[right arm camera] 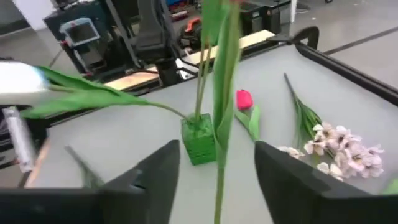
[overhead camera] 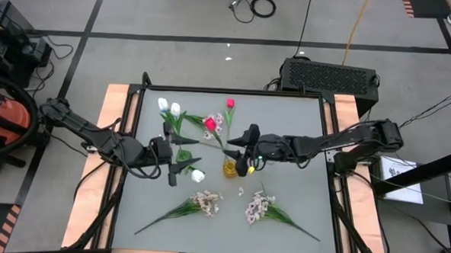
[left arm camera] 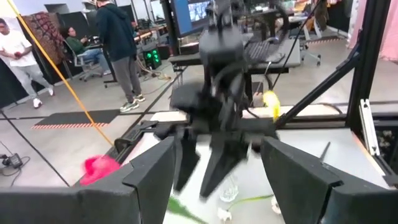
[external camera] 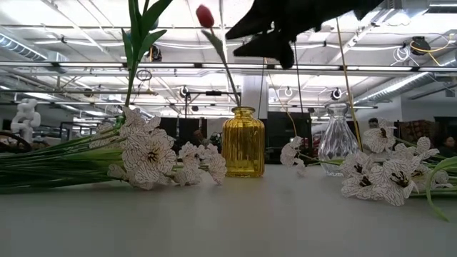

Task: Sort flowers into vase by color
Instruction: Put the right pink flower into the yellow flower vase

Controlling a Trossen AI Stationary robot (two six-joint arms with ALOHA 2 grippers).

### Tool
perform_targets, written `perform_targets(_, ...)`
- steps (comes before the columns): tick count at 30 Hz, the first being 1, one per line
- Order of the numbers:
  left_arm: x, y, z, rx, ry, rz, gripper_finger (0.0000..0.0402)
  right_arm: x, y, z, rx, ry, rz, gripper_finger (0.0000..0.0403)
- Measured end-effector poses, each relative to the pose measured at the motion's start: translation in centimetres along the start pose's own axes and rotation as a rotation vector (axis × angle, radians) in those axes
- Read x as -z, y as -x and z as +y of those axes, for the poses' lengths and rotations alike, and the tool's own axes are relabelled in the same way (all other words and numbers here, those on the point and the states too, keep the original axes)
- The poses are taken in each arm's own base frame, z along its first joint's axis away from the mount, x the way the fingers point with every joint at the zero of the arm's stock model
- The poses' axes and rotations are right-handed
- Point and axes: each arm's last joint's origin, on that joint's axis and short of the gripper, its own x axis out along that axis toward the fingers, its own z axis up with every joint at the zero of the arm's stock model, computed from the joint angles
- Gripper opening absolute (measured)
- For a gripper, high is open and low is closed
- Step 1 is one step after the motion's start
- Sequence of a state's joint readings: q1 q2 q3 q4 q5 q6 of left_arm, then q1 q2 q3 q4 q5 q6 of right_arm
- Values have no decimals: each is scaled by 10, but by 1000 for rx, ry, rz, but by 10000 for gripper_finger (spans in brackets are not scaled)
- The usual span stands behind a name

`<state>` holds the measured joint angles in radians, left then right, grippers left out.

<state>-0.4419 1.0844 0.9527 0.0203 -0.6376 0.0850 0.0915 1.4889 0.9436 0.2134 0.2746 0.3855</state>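
We see a grey worktop (overhead camera: 286,144) with a wooden frame and two dark arms over its middle. The right tool (overhead camera: 244,138) hangs above a small yellow ribbed glass vase (overhead camera: 230,169), which stands near the centre of the worktop. In the right wrist view its two dark fingers (right arm camera: 292,186) stand apart, and the green stem of a pink-red tulip (right arm camera: 219,93) runs upright between them; we cannot tell if the pads touch it. In the low view this tulip (external camera: 205,16) stands tilted in the yellow vase (external camera: 243,141), and a clear glass vase (external camera: 338,139) stands behind it, to its right.

The left tool (overhead camera: 171,156) is over the left half of the worktop, beside the yellow vase. Its fingers (left arm camera: 149,180) are spread wide, and we see nothing between them.

Two white tulips (overhead camera: 169,107) stand in the green vase, and more pink-red tulips (overhead camera: 210,124) lie toward the far edge. One white tulip (overhead camera: 197,175) leans out of the same vase, just beside the left tool. Two sprays of small pale blossoms lie near the front edge: one (overhead camera: 207,202) left of the middle, one (overhead camera: 258,208) right of it. The small green glass vase (right arm camera: 199,144) holds leafy stems; it shows in the right wrist view, near another pink-red tulip (right arm camera: 244,99) that lies on the worktop.
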Motion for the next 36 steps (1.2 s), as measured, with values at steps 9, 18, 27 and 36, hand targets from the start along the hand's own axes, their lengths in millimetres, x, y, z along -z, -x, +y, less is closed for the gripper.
perform_targets(9,-1,21,5,13,-8,35,242,-22,51,-31,381,9,16,250)
perform_targets(18,-3,29,7,29,-8,30,242,10,-11,-93,707,-228,39,235)
perform_targets(27,-1,30,6,46,-18,53,242,68,-80,-115,622,-420,97,219)
perform_targets(36,1,30,6,46,-18,64,242,64,-115,-117,601,-429,178,208)
